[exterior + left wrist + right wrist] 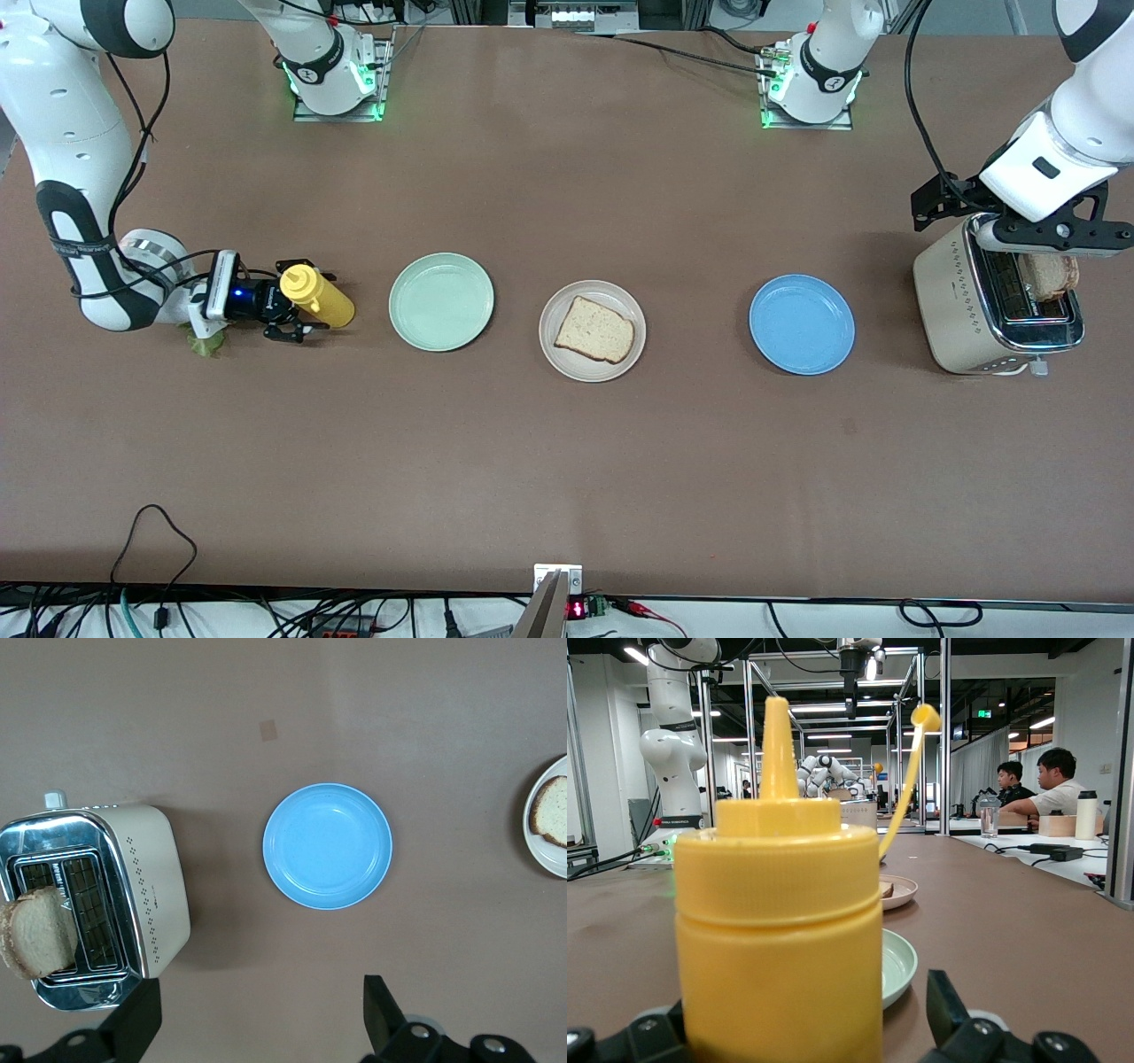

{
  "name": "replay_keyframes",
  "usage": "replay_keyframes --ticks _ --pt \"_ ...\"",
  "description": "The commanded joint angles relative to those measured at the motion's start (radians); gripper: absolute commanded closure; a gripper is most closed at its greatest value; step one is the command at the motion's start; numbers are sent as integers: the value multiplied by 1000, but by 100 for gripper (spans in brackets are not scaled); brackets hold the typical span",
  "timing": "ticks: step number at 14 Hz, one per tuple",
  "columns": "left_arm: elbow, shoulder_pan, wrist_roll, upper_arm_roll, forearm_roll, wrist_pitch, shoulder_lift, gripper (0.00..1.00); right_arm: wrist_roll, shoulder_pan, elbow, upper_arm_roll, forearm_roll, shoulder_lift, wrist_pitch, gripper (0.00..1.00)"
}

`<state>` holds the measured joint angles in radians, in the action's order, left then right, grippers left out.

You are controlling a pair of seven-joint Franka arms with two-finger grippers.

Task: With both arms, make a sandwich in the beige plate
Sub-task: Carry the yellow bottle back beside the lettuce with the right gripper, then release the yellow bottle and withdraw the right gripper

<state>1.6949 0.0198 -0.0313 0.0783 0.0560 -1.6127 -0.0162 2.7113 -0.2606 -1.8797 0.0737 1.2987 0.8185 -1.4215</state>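
Note:
The beige plate (592,330) lies mid-table with one bread slice (595,330) on it; its rim (542,850) also shows in the left wrist view. A second bread slice (1050,275) sticks up from a toaster slot (35,930). A green lettuce leaf (205,341) lies partly hidden under the right wrist. My right gripper (297,301) is low at the right arm's end, open around an upright yellow squeeze bottle (330,304), with a gap beside one finger (948,1010). My left gripper (1050,237) hangs open and empty over the toaster (974,306).
A mint-green plate (441,301) lies between the bottle and the beige plate. A blue plate (802,324) lies between the beige plate and the toaster. Both are bare. The bottle's cap (926,718) hangs open on its strap.

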Motion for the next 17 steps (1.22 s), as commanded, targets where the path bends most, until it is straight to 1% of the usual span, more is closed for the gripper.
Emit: replay_keyframes --ticks 1,4,6,10,14,17 --pt "-14 8 -2 -6 -16 16 1 0 -5 -15 30 24 -34 -19 15 0" --pt "-14 8 -2 -6 -16 16 1 0 -38 -25 40 54 -82 -25 21 0" --pt "-14 8 -2 -6 -16 16 1 0 -54 -23 47 87 -101 -36 35 0" --pt "-14 8 -2 -6 -16 16 1 0 -152 -22 96 136 -173 -57 62 0" --pt "-14 8 -2 -6 -16 16 1 0 -370 3 106 192 -274 -165 29 0" --pt "-14 8 -2 -6 -16 16 1 0 -571 32 108 195 -392 -278 -74 0"
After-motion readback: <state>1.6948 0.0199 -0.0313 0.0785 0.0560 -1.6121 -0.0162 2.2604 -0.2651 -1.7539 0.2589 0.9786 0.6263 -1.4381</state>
